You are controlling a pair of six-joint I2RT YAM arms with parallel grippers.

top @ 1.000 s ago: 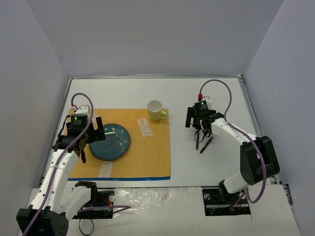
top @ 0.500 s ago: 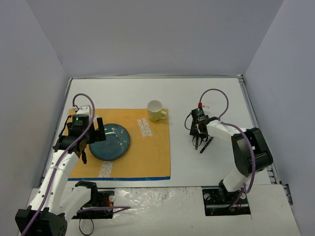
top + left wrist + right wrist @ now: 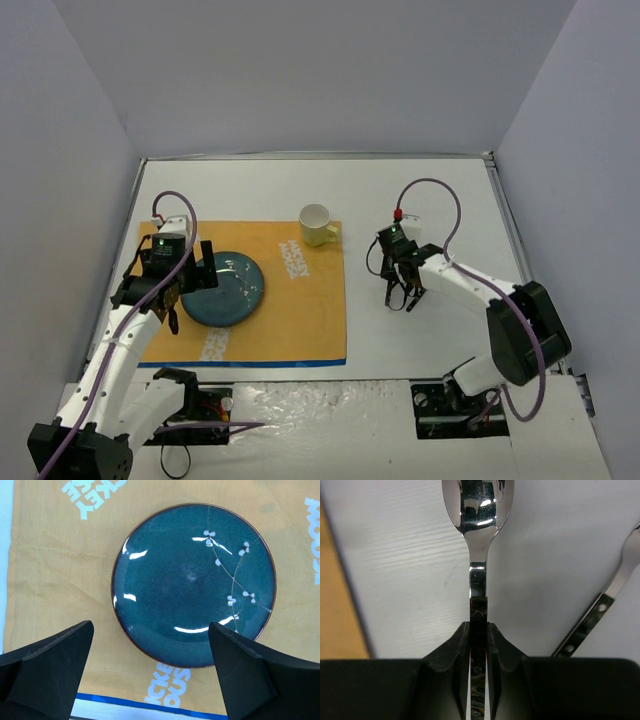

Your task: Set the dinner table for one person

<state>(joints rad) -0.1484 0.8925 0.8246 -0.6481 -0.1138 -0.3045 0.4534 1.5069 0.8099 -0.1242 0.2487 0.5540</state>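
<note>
My right gripper (image 3: 478,625) is shut on the dark riveted handle of a steel spoon (image 3: 478,500), whose bowl points away over the white dinner table (image 3: 395,555). In the top view that gripper (image 3: 400,296) sits low, right of the placemat. A second dark-handled utensil (image 3: 592,622) lies on the table just right of the spoon. My left gripper (image 3: 150,623) hangs open over the left rim of a blue plate (image 3: 190,580) with a white blossom pattern. The plate (image 3: 222,288) rests on the orange placemat (image 3: 300,310).
A pale yellow mug (image 3: 317,224) stands at the placemat's far right corner. The dinner table (image 3: 440,200) is walled in at the left, back and right. The placemat has a blue near edge (image 3: 115,701) and white lettering.
My right gripper has closed on the spoon handle and shifted slightly left and nearer. The left arm has barely moved and stays open.
</note>
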